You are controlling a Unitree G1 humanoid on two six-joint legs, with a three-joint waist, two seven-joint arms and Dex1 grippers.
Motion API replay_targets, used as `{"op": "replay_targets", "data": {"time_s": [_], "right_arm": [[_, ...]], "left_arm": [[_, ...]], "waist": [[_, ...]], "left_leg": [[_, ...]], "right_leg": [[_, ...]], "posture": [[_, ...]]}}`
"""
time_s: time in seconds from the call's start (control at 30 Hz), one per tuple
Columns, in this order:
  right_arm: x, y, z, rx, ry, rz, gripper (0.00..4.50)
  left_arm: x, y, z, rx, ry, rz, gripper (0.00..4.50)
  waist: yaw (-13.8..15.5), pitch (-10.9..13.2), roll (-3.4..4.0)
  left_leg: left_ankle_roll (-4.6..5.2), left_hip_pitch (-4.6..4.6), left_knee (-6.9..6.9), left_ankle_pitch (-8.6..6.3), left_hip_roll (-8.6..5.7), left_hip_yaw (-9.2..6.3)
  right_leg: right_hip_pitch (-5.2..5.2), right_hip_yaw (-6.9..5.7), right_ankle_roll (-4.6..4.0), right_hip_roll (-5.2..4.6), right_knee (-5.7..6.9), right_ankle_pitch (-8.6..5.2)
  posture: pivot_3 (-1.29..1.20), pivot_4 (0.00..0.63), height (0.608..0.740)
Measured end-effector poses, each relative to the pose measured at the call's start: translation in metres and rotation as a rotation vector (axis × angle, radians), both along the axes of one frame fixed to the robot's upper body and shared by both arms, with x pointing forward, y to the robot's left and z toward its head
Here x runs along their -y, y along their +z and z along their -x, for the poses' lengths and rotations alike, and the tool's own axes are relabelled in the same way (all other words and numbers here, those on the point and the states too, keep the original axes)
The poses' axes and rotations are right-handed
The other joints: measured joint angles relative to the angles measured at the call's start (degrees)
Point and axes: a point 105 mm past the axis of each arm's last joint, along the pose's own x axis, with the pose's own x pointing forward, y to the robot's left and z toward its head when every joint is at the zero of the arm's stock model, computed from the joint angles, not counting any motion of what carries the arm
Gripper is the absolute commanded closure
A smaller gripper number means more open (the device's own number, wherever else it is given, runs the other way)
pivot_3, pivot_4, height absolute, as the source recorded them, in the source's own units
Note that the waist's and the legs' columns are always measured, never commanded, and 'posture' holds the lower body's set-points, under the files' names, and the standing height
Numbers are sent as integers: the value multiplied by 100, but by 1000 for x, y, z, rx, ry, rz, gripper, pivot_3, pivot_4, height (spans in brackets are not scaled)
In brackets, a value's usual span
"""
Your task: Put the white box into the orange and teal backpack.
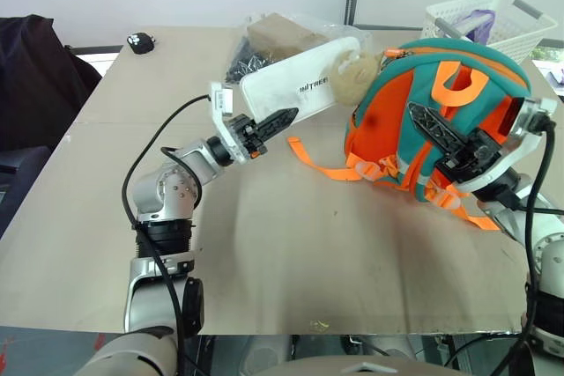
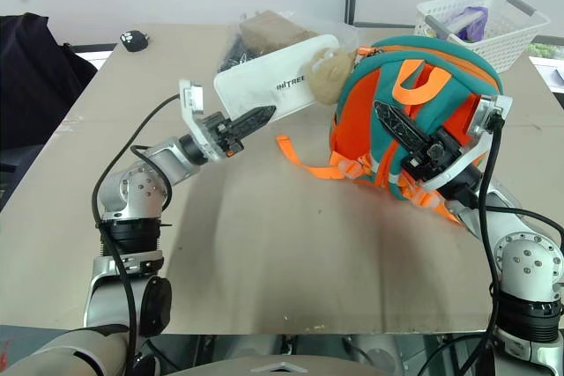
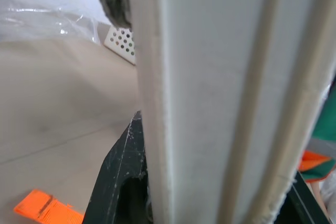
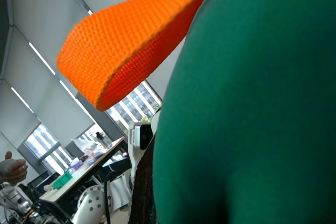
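Note:
The white box (image 1: 300, 85) hangs above the table, tilted, with dark lettering on its top. My left gripper (image 1: 271, 123) is shut on its near end, and the box's side (image 3: 226, 98) sits close between the fingers (image 3: 121, 182). The far end of the box reaches the tan plush head (image 1: 357, 77) of the orange and teal backpack (image 1: 392, 116). The backpack stands upright at the right of the table. My right gripper (image 1: 434, 131) is shut on its front fabric, with teal cloth (image 4: 252, 119) and an orange strap (image 4: 136, 45) right against it.
A white lattice basket (image 1: 493, 19) stands at the back right, behind the backpack. A clear plastic bag (image 1: 282, 37) with a brown item lies behind the box. A small black object (image 1: 139, 41) lies far back left. Loose orange straps (image 1: 322, 165) trail on the table.

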Motion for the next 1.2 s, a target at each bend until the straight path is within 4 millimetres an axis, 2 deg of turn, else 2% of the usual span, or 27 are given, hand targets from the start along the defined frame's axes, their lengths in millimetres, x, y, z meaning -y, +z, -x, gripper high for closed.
{"op": "replay_targets", "data": {"time_s": [0.17,0.37,0.5,0.63,0.87,1.03,1.2], "right_arm": [[1,-3,0,-4,-15,5,4471],[4,-6,-1,-11,-40,11,4471],[4,-10,-1,-18,-50,22,4471],[4,-10,-2,-15,-54,26,4471],[2,-7,-4,-4,-56,23,4471],[0,-8,-5,-4,-61,19,4471],[-4,-8,-5,-3,-55,-9,4471]], "left_arm": [[6,11,9,-7,-107,71,3321],[-4,23,29,-12,-251,74,3321],[-6,17,42,5,-351,-35,3321],[-3,8,38,60,-357,-127,3321],[20,-4,7,216,-313,-315,3321],[45,4,-12,423,-343,-468,3321],[100,14,-27,527,-424,-553,3321]], "waist": [[1,0,0],[-1,1,1],[13,2,1],[20,1,1],[21,2,1],[35,1,-2],[21,5,-7]], "left_leg": [[0,-2,0,0,0,0],[0,0,0,0,1,0],[0,6,0,0,-1,5],[0,7,3,0,-5,6],[1,5,5,0,-8,6],[4,1,10,-1,-18,10],[22,-7,17,-11,-31,14]], "right_leg": [[-1,0,0,2,-3,0],[-1,1,1,7,-1,0],[1,6,0,13,0,-1],[3,9,0,11,-1,-1],[3,7,0,12,0,0],[6,-7,1,11,-1,1],[5,-10,12,10,-7,7]], "posture": [[0,150,725],[0,150,725],[0,150,725],[0,150,725],[0,150,725],[0,150,725],[0,150,725]]}}
